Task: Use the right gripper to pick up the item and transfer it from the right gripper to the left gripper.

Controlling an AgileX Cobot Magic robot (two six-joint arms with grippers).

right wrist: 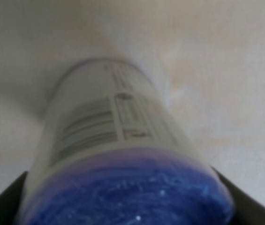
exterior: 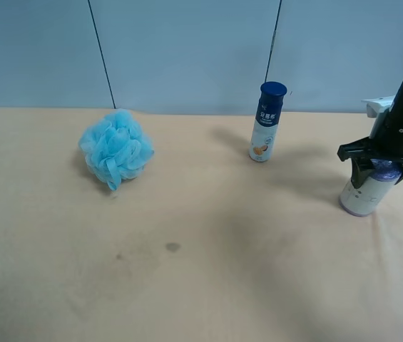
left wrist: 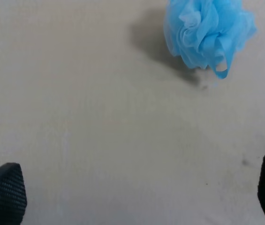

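Pale blue wall panels (exterior: 187, 50) behind, a wide beige table (exterior: 201, 299) in front, and we go straight to the right edge of the exterior view. We see the right gripper (exterior: 385, 167) down on the item (exterior: 360, 198), the short cream-white canister at the table's right side, about midway between near and far. The black jaws are clamped on its upper end, one on each side just under the purple-blue foil top. The canister's base meets the tabletop and the body looks a little tilted, top leaning to the right.

From the right wrist camera the item (right wrist: 118, 136) fills our picture: blurred print and a barcode on the pale side, shiny blue foil close to the lens, and a dark finger (right wrist: 3, 206) pressed in at either side.

Over to the left gripper (left wrist: 139, 192): we see its two black fingertips (left wrist: 5, 194) standing wide apart over bare table, holding nothing. The light-blue bath pouf (left wrist: 207, 33) lies on the table beyond them.

In the exterior view that pouf (exterior: 115, 148) sits far-left, and the slim navy-capped bottle (exterior: 266, 122) stands upright at the far side, left of the canister and well apart from it. We also spot a small dark stain (exterior: 172, 247) near the table's middle.
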